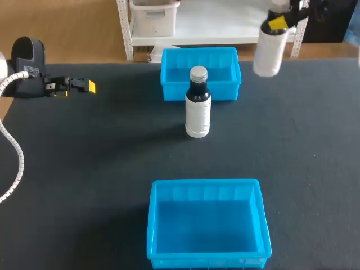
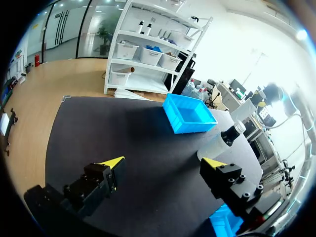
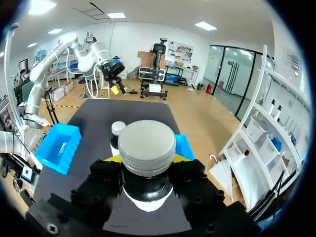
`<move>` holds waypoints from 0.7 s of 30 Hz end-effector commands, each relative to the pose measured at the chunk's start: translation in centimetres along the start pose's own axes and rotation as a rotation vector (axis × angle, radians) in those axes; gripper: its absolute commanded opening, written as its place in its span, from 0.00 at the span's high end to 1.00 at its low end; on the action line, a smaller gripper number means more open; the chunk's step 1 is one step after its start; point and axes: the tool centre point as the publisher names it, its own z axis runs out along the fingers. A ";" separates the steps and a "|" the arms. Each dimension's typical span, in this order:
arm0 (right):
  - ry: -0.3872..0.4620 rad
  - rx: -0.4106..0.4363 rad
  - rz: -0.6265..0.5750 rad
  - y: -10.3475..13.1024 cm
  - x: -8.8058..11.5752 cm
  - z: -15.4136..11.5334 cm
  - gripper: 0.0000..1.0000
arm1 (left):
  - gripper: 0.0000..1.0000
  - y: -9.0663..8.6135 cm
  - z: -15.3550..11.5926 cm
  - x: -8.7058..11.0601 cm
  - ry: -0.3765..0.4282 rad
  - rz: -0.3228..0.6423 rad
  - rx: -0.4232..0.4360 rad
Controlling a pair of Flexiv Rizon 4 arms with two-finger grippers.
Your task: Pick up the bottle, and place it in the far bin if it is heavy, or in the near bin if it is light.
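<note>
Two bottles are in front of me. My right pincer (image 3: 147, 159) is clamped on the neck of the lifted bottle (image 1: 269, 53), a finger on either side. It holds the bottle in the air at the far right, to the right of the far bin (image 1: 174, 91). The standing bottle (image 1: 198, 107) is upright on the counter (image 1: 84, 169), just in front of that bin. The near bin (image 1: 205, 182) sits at the near edge. My left pincer (image 2: 163, 162) hovers at the far left, spread wide and gripping nothing.
</note>
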 end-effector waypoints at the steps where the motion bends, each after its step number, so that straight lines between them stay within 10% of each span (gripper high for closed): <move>1: 0.004 -0.097 0.015 -4.1 -0.9 2.0 1.00 | 0.00 0.0 0.0 0.0 0.000 0.000 0.000; 21: 0.014 -0.114 0.043 -8.0 -4.3 11.7 1.00 | 0.00 0.0 0.0 0.0 0.000 0.000 0.000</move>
